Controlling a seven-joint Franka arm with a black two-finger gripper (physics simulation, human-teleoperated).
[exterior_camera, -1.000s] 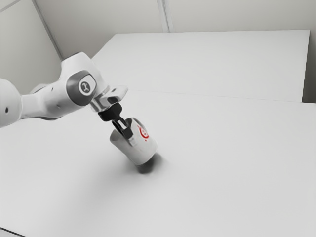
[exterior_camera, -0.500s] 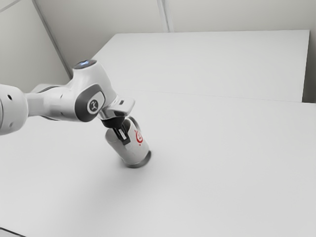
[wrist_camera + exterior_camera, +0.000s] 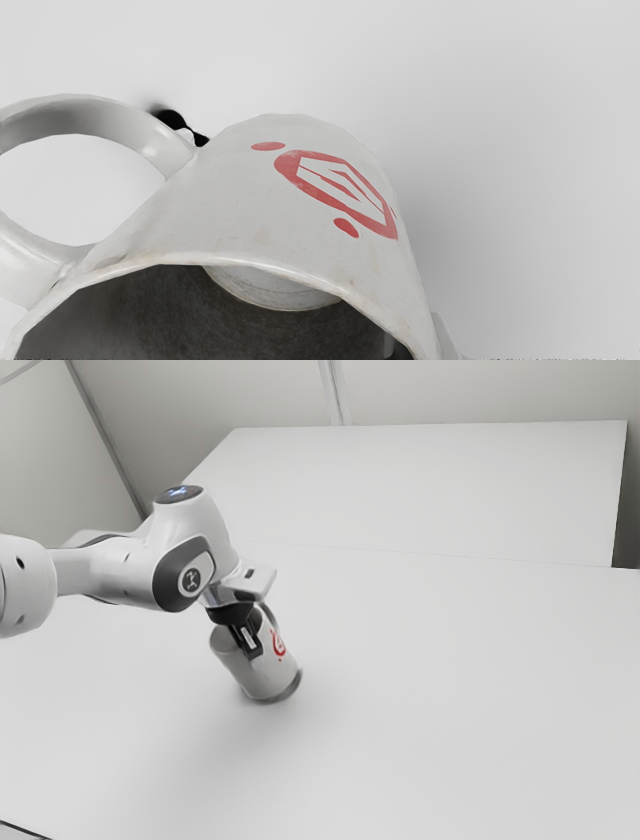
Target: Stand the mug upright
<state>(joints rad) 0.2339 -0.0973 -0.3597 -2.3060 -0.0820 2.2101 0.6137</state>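
So the white ceramic mug with a red logo (image 3: 257, 676) is leaning at a tilt, its mouth facing up toward the exterior view's left. The black two-finger claw (image 3: 249, 645) is pinching its wall, one finger going inside. Down in the mug's dark interior, a pale round bottom is showing. Can't tell if its base is touching the smooth white surface (image 3: 450, 690). Pale grey walls (image 3: 480, 390) are standing behind.

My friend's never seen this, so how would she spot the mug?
Find the big pale table, then the robot's black hand. Gripped there is a tilted whitish mug. Unlike the white arm, it has a looped handle and red mark.
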